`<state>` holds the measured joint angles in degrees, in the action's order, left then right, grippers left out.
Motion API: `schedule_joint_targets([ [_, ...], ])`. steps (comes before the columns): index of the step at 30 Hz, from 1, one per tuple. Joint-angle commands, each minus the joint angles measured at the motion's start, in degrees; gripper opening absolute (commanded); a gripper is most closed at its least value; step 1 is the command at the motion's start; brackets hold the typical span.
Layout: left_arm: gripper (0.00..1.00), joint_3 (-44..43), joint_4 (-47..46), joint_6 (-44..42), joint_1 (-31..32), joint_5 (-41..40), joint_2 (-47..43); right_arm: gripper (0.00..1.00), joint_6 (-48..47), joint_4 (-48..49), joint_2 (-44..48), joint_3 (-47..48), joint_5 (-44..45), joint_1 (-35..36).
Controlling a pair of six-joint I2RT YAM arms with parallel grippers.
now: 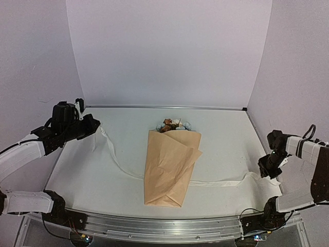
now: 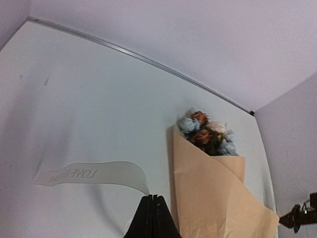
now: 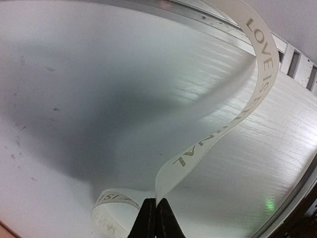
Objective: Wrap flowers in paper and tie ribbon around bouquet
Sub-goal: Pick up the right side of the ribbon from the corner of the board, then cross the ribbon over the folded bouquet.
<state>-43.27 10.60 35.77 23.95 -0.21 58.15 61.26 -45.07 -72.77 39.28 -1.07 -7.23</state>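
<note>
Cream ribbon [image 3: 260, 59] under peach-paper bouquet [image 1: 169, 164], ends pinched in left hand [image 2: 153, 197], right hand [image 3: 155, 201]

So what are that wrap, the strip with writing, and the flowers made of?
The wrap looks like matte tan kraft paper: it holds sharp creases. The strip seems a soft cream fabric ribbon, curling freely, slightly translucent. The flowers look artificial, perhaps fabric; too blurred to be sure.
</note>
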Motion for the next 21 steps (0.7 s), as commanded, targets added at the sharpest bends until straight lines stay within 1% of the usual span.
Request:
schedule_joint_targets([
  [1,0.00,-6.35,-9.65,-7.38,8.50,4.88,4.50,0.00,-4.53,-2.87,2.60,5.37,-1.87,3.92],
  [4,0.00,-9.08,-14.51,-10.44,13.66,8.26,9.85,0.00,-6.26,-4.18,2.72,8.59,-2.64,7.17],
  [5,0.00,-10.44,-15.65,-11.93,16.54,8.68,11.66,0.00,-7.11,-4.78,2.72,9.77,-2.58,9.40],
  [8,0.00,-15.23,-17.46,-16.50,23.69,10.56,18.00,0.00,-9.35,-7.26,2.63,13.24,-2.02,12.83],
  [9,0.00,-17.21,-17.27,-17.84,25.66,11.59,21.76,0.00,-9.69,-7.37,2.68,13.75,-2.05,13.45],
  [12,0.00,-25.35,-15.48,-22.12,31.14,14.04,30.34,0.00,-9.85,-7.56,2.64,14.66,-2.97,14.49],
  [17,0.00,-38.81,-9.91,-28.32,38.09,18.98,45.22,0.00,-10.66,-8.50,3.79,14.44,-2.82,14.78],
  [21,0.00,-48.98,-4.63,-31.90,41.26,21.42,56.37,0.00,-11.86,-10.51,4.76,14.84,-2.68,14.78],
])
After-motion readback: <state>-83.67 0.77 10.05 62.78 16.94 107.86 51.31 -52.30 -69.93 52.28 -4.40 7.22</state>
